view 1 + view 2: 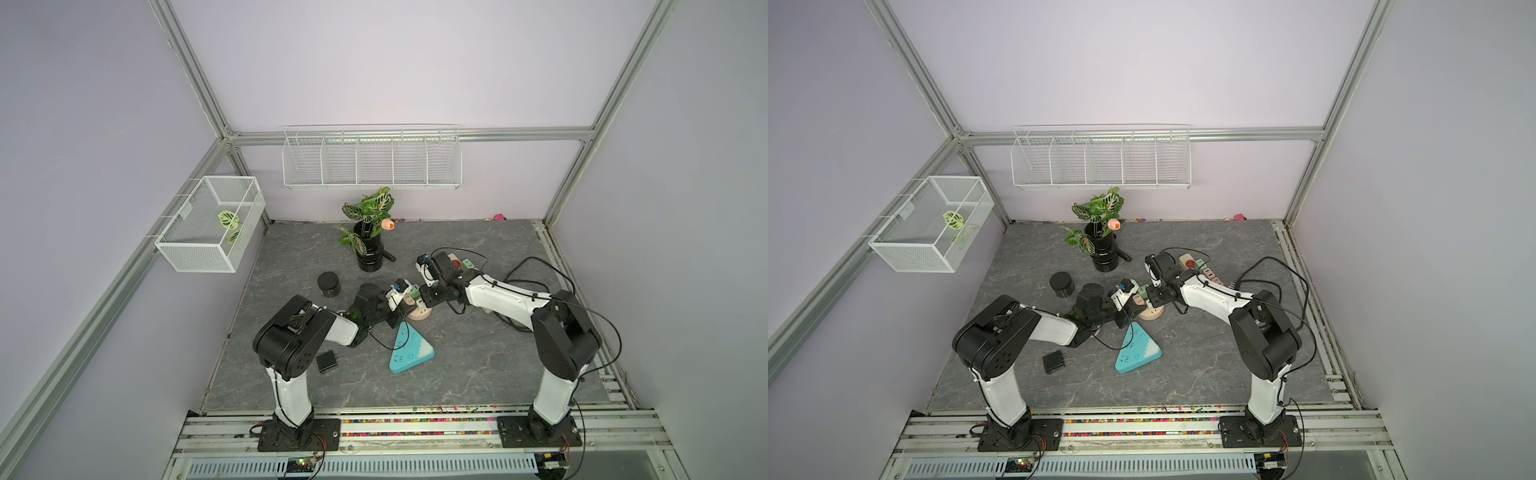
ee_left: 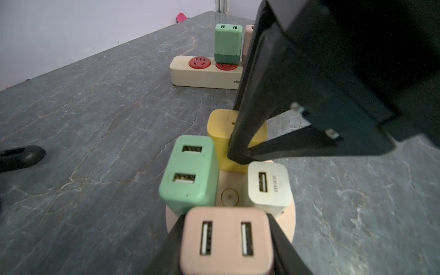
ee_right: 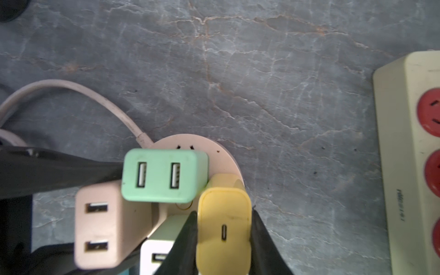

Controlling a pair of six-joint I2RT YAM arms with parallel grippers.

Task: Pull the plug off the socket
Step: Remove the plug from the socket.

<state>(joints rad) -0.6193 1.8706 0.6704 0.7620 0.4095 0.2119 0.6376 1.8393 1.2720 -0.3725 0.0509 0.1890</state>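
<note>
A round pink socket (image 2: 289,221) lies mid-table and carries a green plug (image 2: 188,173), a white plug (image 2: 267,185), a yellow plug (image 3: 223,228) and a pink plug (image 2: 226,240). My left gripper (image 2: 226,245) is shut on the pink plug, one black finger on each of its sides. My right gripper (image 3: 223,240) is shut on the yellow plug in the same way. Both plugs stand upright over the socket; their prongs are hidden. In both top views the two grippers meet over the socket (image 1: 419,314), (image 1: 1150,313).
A cream power strip (image 3: 404,142) with red outlets and more plugs lies behind the right arm. A blue triangular socket (image 1: 409,351) and a loose black adapter (image 1: 327,361) lie nearer the front. A black jar (image 1: 328,284) and a plant vase (image 1: 369,249) stand behind.
</note>
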